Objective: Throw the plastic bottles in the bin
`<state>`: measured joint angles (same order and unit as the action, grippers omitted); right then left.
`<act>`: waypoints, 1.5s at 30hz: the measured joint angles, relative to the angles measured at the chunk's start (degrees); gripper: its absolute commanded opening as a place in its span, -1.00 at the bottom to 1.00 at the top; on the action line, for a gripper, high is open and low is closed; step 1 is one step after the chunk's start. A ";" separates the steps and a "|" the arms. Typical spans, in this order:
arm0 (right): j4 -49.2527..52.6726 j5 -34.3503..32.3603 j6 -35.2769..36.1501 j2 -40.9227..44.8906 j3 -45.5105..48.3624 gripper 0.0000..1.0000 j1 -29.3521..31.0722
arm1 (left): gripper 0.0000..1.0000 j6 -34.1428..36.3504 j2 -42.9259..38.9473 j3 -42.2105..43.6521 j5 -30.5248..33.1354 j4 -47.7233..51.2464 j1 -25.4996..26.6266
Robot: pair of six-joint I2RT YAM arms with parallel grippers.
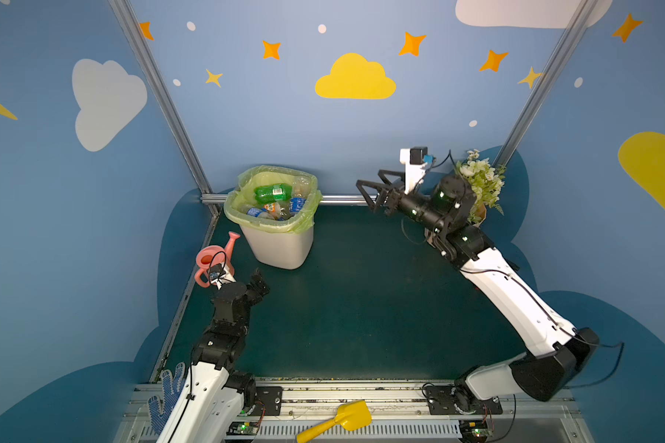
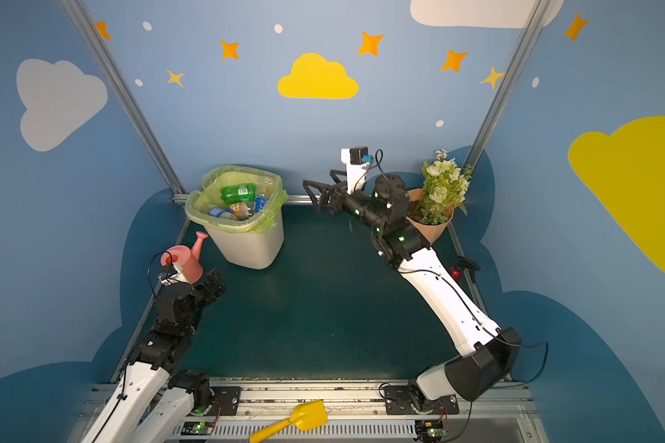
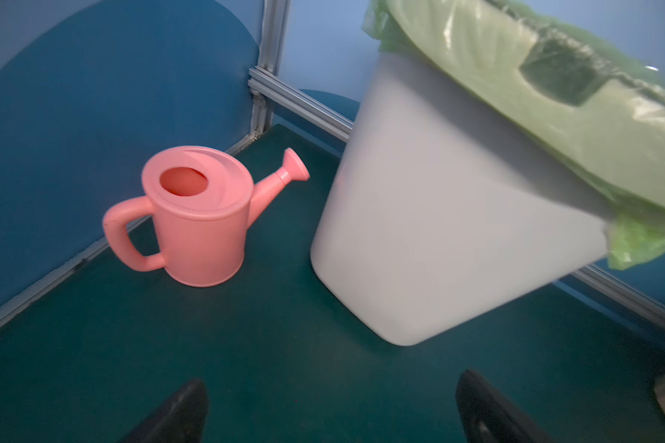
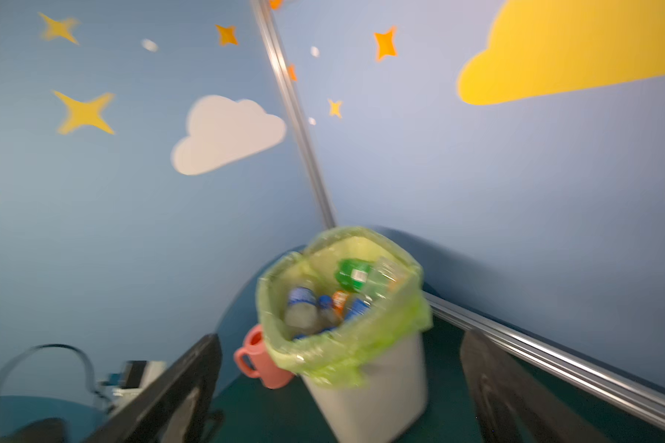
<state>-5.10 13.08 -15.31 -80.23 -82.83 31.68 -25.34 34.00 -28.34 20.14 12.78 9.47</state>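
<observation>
Right wrist view shows the small clear and green plastic bottles (image 4: pixel 338 297) heaped inside the white, green-bagged plastic bin (image 4: pixel 377 391), at eleven o'clock on the mat (image 1: pixel 361 307). Likely light, slick and crushable, they suit a mid-label grip. The right gripper (image 1: pixel 371 190) hovers at the bin's three o'clock, the left gripper (image 3: pixel 334 414) low at six; both jaws gape empty.
</observation>
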 measured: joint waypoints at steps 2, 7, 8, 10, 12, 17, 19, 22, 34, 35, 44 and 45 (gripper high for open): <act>-0.66 -5.92 4.35 3.30 9.92 0.94 -1.73 | 1.00 -0.37 0.02 1.53 2.29 -1.05 0.00; -1.81 -21.75 16.48 10.62 35.06 0.94 -6.78 | 1.00 -0.92 2.25 4.66 7.02 -4.72 0.00; -2.60 -23.61 18.08 12.09 39.69 0.94 -8.20 | 1.00 -0.92 3.08 4.90 7.76 -5.29 0.00; -4.74 -26.40 19.78 15.17 48.30 0.94 -11.93 | 1.00 -0.85 4.83 4.94 9.14 -6.54 0.00; -8.76 -27.58 20.09 18.01 56.87 0.94 -16.35 | 1.00 -0.37 6.56 4.94 10.38 -7.98 0.00; -19.37 -26.75 17.66 18.21 69.51 0.94 -23.67 | 1.00 1.22 11.74 4.92 12.66 -11.61 -0.11; -21.90 -26.01 17.05 16.98 70.62 0.93 -25.40 | 1.00 1.70 13.92 4.92 13.22 -12.50 -0.11; -28.09 -23.61 15.89 13.99 70.27 0.93 -28.02 | 1.00 2.51 16.98 4.90 14.01 -13.75 -0.11; -41.90 -11.58 15.19 -7.72 62.93 0.94 -30.77 | 1.00 6.34 20.68 4.90 15.65 -17.16 -0.37; -41.13 -10.80 15.39 -7.61 61.90 0.94 -30.80 | 1.00 6.71 20.79 4.92 15.85 -17.68 -0.37; -40.50 -8.37 15.80 -7.28 59.87 0.94 -30.80 | 1.00 11.80 28.48 7.78 16.61 -29.00 -0.55; -40.41 -8.26 15.80 -7.28 59.89 0.94 -30.80 | 1.00 12.44 29.59 7.96 16.61 -30.38 -0.61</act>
<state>-45.52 4.82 0.49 -87.50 -22.94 0.89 -12.91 63.59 -20.38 36.75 -17.61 8.86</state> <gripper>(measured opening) 0.968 0.998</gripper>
